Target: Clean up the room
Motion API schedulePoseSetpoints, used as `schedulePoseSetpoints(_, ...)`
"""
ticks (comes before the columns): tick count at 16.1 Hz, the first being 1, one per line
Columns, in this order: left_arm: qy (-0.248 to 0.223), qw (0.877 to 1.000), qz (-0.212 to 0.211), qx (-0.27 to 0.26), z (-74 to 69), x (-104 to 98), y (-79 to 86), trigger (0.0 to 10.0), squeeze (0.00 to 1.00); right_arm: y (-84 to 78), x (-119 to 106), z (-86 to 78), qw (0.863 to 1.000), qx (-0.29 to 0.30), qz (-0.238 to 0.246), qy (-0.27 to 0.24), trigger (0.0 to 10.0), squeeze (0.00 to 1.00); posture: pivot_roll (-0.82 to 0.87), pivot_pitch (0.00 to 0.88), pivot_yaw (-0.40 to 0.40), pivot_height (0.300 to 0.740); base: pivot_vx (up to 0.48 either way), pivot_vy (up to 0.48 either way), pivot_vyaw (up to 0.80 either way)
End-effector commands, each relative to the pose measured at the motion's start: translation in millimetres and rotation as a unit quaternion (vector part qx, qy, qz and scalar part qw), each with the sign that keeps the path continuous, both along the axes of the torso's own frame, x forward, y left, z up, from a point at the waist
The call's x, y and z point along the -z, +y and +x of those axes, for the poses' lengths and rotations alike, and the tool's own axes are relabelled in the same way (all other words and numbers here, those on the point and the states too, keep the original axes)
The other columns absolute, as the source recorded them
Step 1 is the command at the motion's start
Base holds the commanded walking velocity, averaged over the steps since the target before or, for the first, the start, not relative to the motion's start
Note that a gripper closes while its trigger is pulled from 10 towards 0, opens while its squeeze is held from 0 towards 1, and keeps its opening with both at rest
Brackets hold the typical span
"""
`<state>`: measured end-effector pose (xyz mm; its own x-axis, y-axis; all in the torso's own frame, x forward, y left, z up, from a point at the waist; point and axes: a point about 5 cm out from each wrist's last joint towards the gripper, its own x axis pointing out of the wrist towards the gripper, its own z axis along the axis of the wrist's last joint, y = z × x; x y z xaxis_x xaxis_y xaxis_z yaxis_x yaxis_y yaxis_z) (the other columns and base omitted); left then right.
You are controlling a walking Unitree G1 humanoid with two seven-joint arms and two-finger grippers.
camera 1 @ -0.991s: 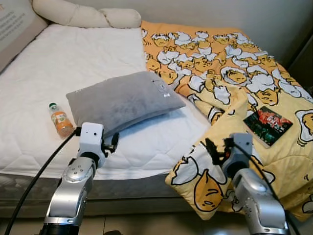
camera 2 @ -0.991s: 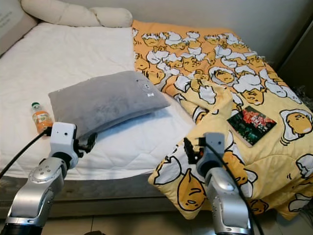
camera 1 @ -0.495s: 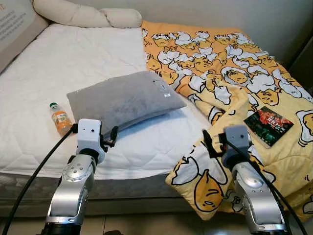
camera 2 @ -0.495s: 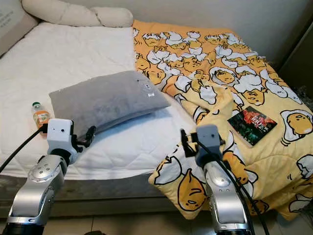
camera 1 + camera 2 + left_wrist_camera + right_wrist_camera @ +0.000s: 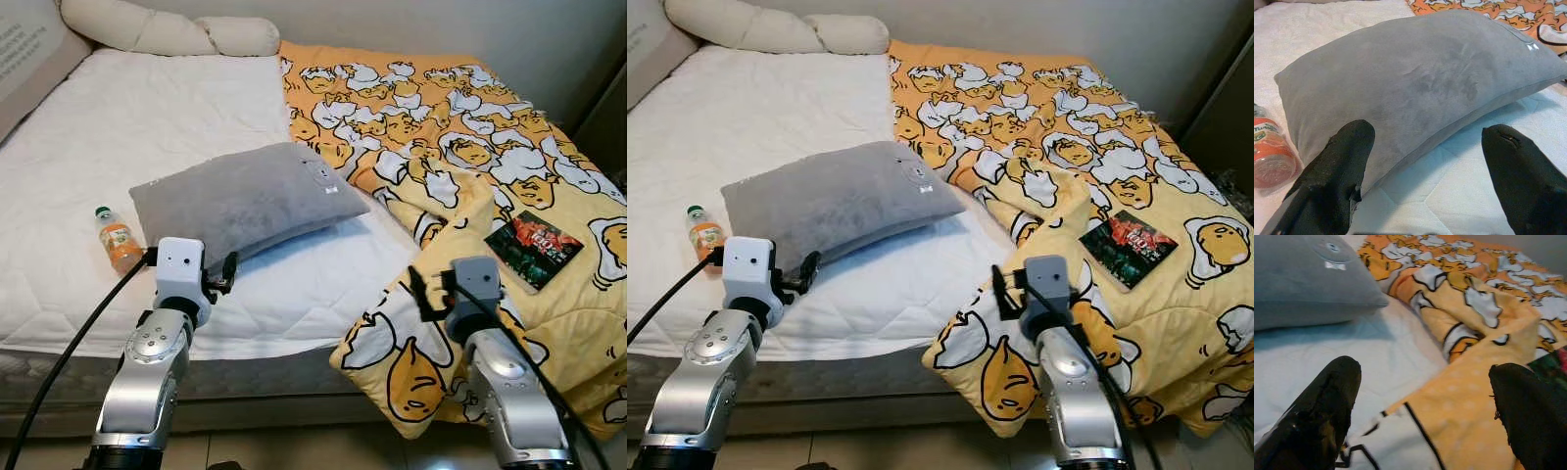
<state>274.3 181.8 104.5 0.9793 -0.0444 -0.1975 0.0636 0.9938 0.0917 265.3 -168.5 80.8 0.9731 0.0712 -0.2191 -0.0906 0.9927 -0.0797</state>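
Left pincer (image 5: 1425, 161): hovering open before the pillow.
Right pincer (image 5: 1425, 406): gaping over the blanket edge.
Pillow (image 5: 245, 196): soft grey, lying mid-bed.
Bottle (image 5: 117, 238): lying beside the pillow.
Blanket (image 5: 460, 157): rumpled, orange, covering the bed's right.
Book (image 5: 535, 247): resting flat on the blanket.

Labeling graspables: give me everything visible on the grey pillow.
The grey pillow is rectangular, plump, soft suede-like fabric, with a small round emblem and white tag near one corner. It lies flat, angled, on the white mattress pad, one corner touching the yellow cartoon blanket. A small orange drink bottle lies beside it.
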Motion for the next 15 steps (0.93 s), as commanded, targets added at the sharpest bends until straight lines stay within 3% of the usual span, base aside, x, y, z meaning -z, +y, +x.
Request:
schedulePoseSetpoints(1,-0.017,1.0,0.001,0.009,4.0,-8.7,-3.4,10.0,0.0,-0.5,-7.3,0.5,1.0,-0.003,0.003,-0.015,10.0,1.0,0.04,0.0,-0.072,0.74,0.0,0.334,0.0)
schedulePoseSetpoints(15,-0.019,1.0,-0.001,0.01,6.1,-9.2,-2.4,10.0,0.0,7.6,-11.1,3.8,0.999,-0.018,0.051,-0.007,10.0,1.0,0.04,0.0,-0.068,0.74,0.0,0.332,0.0)
